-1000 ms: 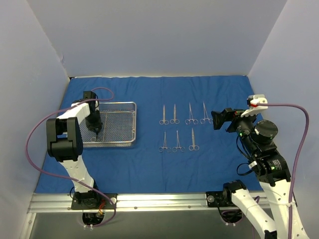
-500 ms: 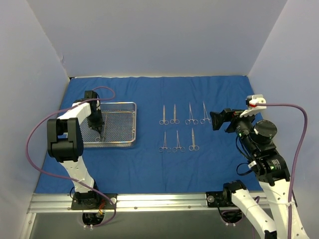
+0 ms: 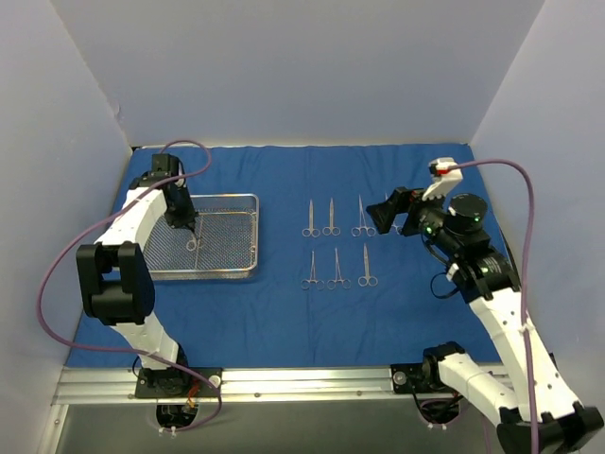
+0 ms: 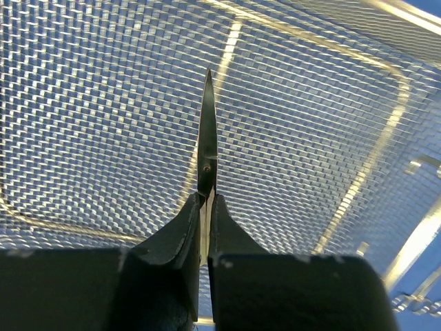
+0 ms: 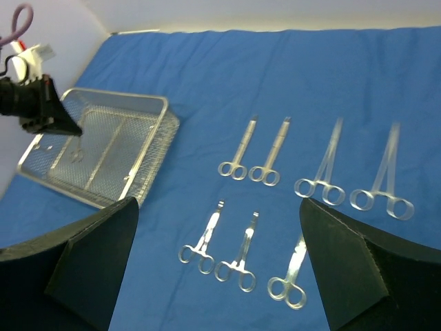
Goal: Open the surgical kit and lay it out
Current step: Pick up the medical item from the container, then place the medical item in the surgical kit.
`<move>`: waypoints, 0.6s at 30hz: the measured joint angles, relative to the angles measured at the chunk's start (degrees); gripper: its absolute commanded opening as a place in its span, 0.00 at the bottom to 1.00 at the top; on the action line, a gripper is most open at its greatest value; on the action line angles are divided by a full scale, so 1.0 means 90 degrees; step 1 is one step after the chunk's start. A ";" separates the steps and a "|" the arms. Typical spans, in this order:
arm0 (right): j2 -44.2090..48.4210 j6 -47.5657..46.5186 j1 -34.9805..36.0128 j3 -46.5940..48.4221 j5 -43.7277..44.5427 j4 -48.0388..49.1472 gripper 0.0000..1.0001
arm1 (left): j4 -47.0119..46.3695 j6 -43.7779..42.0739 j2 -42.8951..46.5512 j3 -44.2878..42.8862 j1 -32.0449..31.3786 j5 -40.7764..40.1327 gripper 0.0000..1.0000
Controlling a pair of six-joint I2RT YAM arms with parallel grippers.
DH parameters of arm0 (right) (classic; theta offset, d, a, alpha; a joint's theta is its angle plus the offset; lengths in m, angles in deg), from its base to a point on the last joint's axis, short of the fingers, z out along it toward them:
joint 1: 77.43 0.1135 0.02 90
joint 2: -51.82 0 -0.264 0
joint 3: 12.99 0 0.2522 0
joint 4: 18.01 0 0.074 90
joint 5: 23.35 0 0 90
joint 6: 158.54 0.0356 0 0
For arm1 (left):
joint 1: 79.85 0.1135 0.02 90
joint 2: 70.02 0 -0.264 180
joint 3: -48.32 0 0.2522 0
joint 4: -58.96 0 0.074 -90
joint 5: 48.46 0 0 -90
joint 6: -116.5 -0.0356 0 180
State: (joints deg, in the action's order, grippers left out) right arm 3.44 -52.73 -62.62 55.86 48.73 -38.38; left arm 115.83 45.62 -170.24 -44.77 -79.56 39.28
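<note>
Left gripper [image 4: 205,207]: fingers drawn narrow, clamped on a slim steel scissor-like instrument [image 4: 207,138]. The grip sits just behind the pivot screw. The closed blades project straight out beyond the fingertips. The ring handles are hidden behind the fingers in the wrist view.

Location: the held instrument hangs over the rectangular silver wire-mesh tray [image 3: 223,197], whose mesh floor lies beneath and beyond the fingertips. It appears clear of the mesh, though tip contact cannot be ruled out.

Right gripper [image 5: 217,207]: fingers spread wide, holding nothing, raised above the royal-blue cloth wrap [image 3: 284,322]. Seven steel ring-handled instruments [image 3: 337,270] lie flat on the cloth ahead of and between these fingers, in two rows and apart from one another. The tray lies off towards the left finger's side.

Handling assessment:
- The instrument looks light, rigid and smooth. Polished steel is likely to slip or swivel between flat pads.
- The hold near the pivot seems sound, since the blades stay shut there and the mass is roughly balanced. A hold nearer the tip would probably let the ring end swing.
- The fine tip could snag in the mesh openings, so a straight lift away from the tray floor is advisable.
- The cloth is soft and may ruck, so the piece should be set down rather than dragged.
</note>
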 measured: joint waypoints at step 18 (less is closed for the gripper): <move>-0.3152 0.1064 0.2633 -0.0046 0.0056 0.2232 0.82 | 0.0435 0.1251 0.0777 -0.0389 -0.1974 -0.0376 0.02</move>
State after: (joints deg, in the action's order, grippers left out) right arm -24.93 -43.15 -38.93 55.45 49.24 -18.29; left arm 119.74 56.87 -163.25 -48.27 -97.33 35.89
